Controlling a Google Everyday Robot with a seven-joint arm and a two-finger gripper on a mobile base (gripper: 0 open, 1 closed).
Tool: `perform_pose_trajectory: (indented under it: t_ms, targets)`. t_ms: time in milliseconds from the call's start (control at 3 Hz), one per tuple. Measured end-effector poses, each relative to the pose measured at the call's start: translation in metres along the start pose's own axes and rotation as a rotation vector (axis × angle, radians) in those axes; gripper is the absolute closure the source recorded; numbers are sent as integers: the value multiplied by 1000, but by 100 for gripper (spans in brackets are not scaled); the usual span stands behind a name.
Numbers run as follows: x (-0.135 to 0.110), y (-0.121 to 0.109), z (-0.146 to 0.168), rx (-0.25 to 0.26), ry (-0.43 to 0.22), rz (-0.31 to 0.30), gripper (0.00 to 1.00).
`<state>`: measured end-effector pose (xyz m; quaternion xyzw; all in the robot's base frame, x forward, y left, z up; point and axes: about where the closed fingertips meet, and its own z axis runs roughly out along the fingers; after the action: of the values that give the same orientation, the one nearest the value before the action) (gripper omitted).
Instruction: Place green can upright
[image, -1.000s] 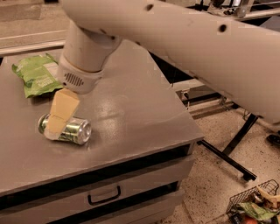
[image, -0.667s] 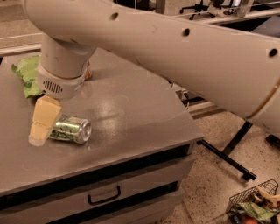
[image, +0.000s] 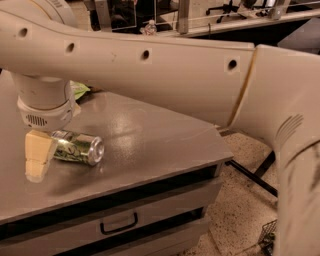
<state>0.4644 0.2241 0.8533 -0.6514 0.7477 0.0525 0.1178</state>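
Lying sideways, the green can (image: 79, 148) sits just beside the hand (image: 38, 161).

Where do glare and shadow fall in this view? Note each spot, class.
Camera view: pale glare streaks the table right of the lying green can; the can's silver end glints; the end effector hangs at the can's other end; the drawer recess under the tabletop is dark.

Gripper (image: 36, 167) perhaps touching green can (image: 80, 148) lying sideways.
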Motion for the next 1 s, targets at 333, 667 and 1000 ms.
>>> perform_pose_trajectory:
  t_ms: [333,667,1000]
  targets:
    - [1,-6,8,18,38,23,2]
    - [0,-11,8,33,41,31,25]
    - [-4,-17,-2,65,16,16,54]
